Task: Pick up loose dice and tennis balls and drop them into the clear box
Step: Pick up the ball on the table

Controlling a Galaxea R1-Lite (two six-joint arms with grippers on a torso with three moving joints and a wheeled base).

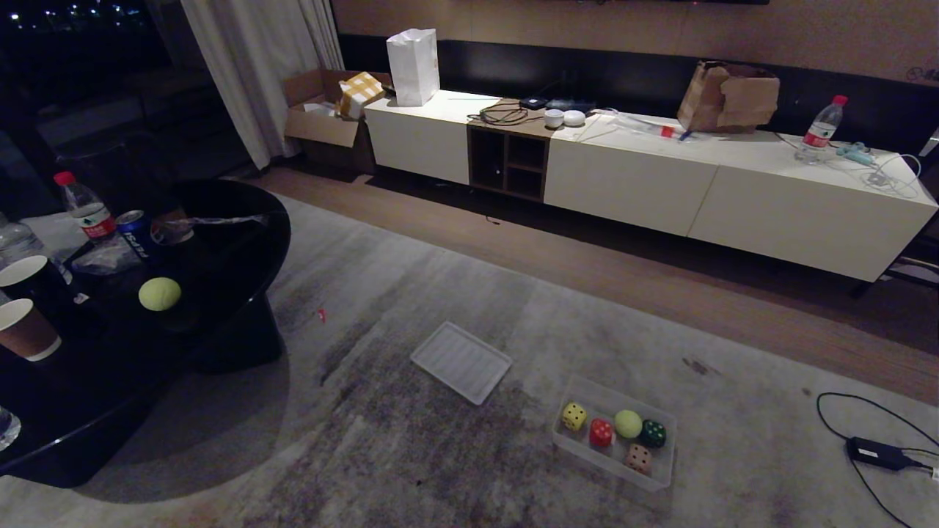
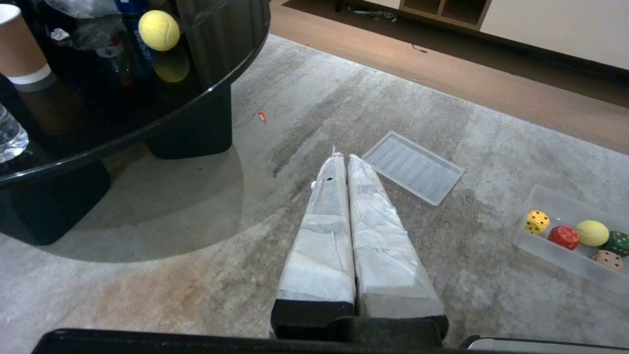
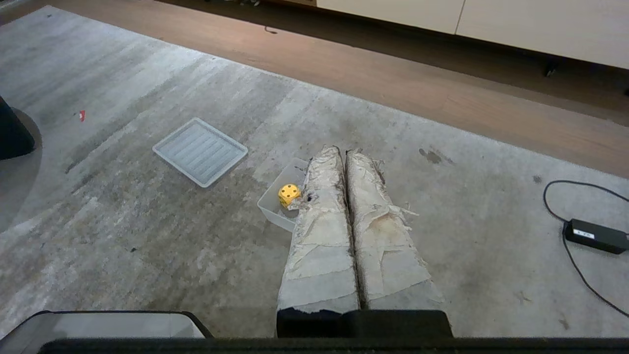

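Glossy black table point(image 1: 242, 220), left of the head view, carries your last loose tennis ball point(image 1: 159, 293); the clear box point(image 1: 664, 469), lower right, holds four dice and one ball. A nudge could roll it among the cups. In the left wrist view the left gripper point(image 2: 341, 158) is closed, empty. In the right wrist view the right gripper point(image 3: 340, 152), also closed and empty, hides most of the box.

Four rounded pip-marked dice point(image 1: 574, 416) and one fuzzy yellow-green tennis ball point(image 1: 628, 423) sit in one clear plastic box point(image 1: 664, 469). A second tennis ball point(image 1: 159, 293) rests on the glossy black desk point(image 1: 242, 242). One ribbed translucent panel point(image 1: 461, 361).
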